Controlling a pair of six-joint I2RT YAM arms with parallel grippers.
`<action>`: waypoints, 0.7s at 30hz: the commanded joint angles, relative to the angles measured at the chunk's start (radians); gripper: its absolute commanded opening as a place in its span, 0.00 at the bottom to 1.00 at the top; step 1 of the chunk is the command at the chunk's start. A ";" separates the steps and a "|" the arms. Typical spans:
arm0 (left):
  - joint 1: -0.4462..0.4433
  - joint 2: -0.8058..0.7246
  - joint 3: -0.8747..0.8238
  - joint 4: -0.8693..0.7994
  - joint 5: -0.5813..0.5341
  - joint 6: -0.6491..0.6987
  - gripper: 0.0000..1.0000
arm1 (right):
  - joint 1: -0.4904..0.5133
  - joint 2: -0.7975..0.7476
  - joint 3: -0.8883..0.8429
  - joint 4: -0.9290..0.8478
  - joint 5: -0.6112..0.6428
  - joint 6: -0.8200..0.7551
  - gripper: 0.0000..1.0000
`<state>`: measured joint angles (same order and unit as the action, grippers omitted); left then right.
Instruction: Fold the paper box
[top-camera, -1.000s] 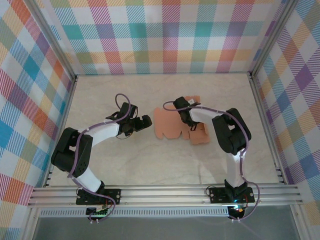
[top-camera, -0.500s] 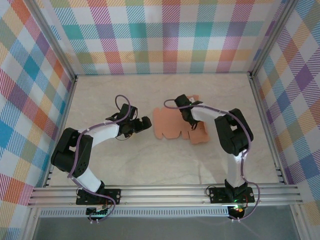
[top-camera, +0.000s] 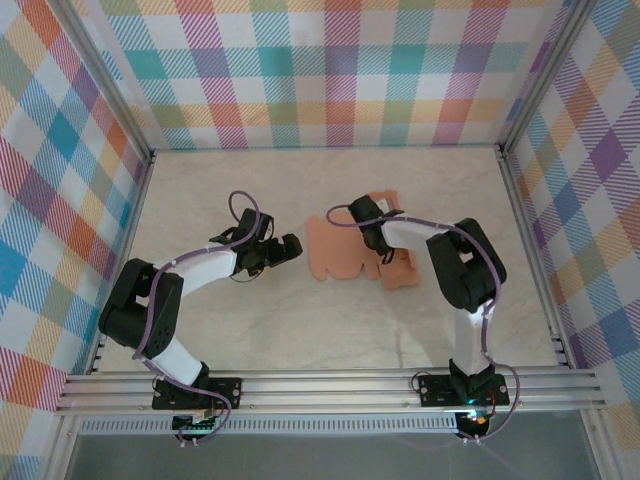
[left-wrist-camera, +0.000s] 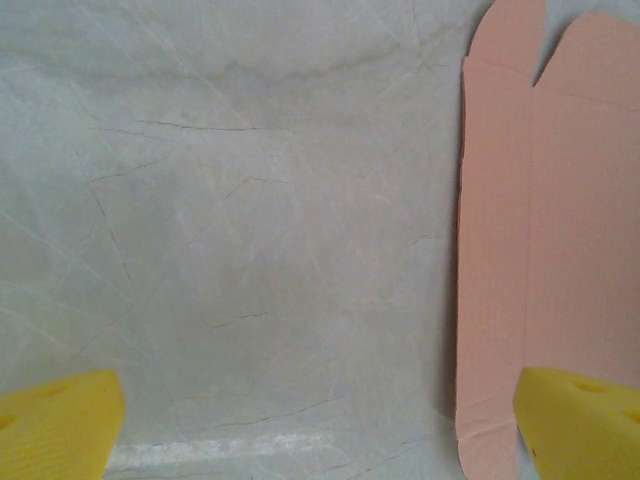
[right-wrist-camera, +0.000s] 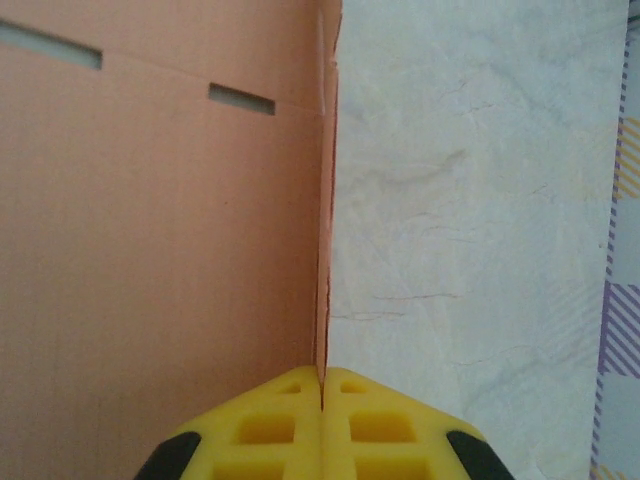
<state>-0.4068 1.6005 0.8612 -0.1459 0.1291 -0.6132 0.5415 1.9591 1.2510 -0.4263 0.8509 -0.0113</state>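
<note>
- Over the last second little has changed in the top view. The right hand (top-camera: 378, 243) has stayed on the 3 o'clock part of the box (top-camera: 340, 250), and only its elbow has drifted slightly toward 4 o'clock.
- The left hand (top-camera: 292, 245) has barely moved and waits just off the box's 9 o'clock edge.
- The box lies in the same spot near the middle of the surface (top-camera: 250, 190). It is a flat salmon sheet with flaps sticking out at 12 and 4 o'clock.
- My reading is that the fold is only being started: a grip is set but no wall has formed, so nearly all the task is left.
- The right wrist view shows what the top view cannot. The right hand (right-wrist-camera: 322, 390) is clamped tight on a thin card edge, and its yellow fingers (right-wrist-camera: 270, 420) meet with only the card between them.
- In that view the box (right-wrist-camera: 160, 250) runs away toward 12 o'clock as one panel with its face filling the left half. Two slots (right-wrist-camera: 241, 99) sit near its 11 o'clock end, and bare surface lies at 3 o'clock.
- The left wrist view shows the left hand (left-wrist-camera: 320, 425) spread wide, with one tip at 7 o'clock and one at 5 o'clock, holding nothing.
- There the box (left-wrist-camera: 540, 230) lies flat along the 3 o'clock side, its creases visible and its edge by the 5 o'clock tip. I cannot tell whether they touch.
</note>
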 joint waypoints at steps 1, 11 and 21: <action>0.010 -0.027 -0.019 0.018 -0.006 -0.002 1.00 | 0.020 0.005 0.007 0.029 0.043 -0.044 0.00; 0.010 -0.045 -0.012 0.009 -0.007 0.000 1.00 | 0.017 -0.084 -0.038 0.090 -0.125 -0.044 0.00; 0.002 -0.030 0.108 -0.012 0.033 0.075 1.00 | -0.076 -0.228 -0.127 0.213 -0.577 -0.013 0.00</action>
<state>-0.4068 1.5845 0.9062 -0.1535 0.1413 -0.5804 0.4709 1.7489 1.1465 -0.2726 0.4068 -0.0414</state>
